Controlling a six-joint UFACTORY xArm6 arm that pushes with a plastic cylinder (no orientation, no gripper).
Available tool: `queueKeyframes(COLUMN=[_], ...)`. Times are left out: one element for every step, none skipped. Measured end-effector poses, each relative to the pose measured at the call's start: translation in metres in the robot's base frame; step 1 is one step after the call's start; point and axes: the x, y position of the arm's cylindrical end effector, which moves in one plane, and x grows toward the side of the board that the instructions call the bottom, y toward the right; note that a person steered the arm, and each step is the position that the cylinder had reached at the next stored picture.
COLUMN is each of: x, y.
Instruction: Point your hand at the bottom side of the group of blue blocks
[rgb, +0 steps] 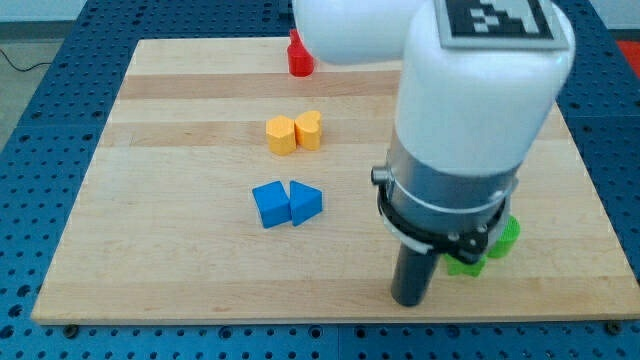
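While I look through the one camera, I see that my arm ends in a straight dark rod, and my tip (411, 300) rests on the pale wooden board (150, 250) near the view's bottom edge, right of the middle. The rod has no jaws, so it can neither open nor close, and it holds nothing. My tip touches no blue block. Just beside the rod, on the view's right, green blocks (490, 250) lie half hidden behind the arm; whether the rod touches them I cannot tell, and I cannot count them or name their shape.

I count two blue blocks: a blue cube-like block (270, 204) and a blue wedge-shaped block (305, 202), which touch each other side by side near the middle of the board. Two orange-yellow blocks (295, 132) stand above them toward the view's top, also touching each other; the right one looks heart-shaped. One red block (300, 58) stands at the top edge of the board, partly covered by the white arm (470, 100).

The blue pair lies to the view's left of my tip and somewhat higher in the view, well apart from it. My tip is lower than the bottom side of the blue pair, but clearly off to the right of it.
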Motion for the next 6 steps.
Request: queueKeyframes(x=[-0.017, -0.044, -0.073, -0.06, -0.017, -0.036], y=[-0.03, -0.057, -0.058, -0.077, -0.137, -0.204])
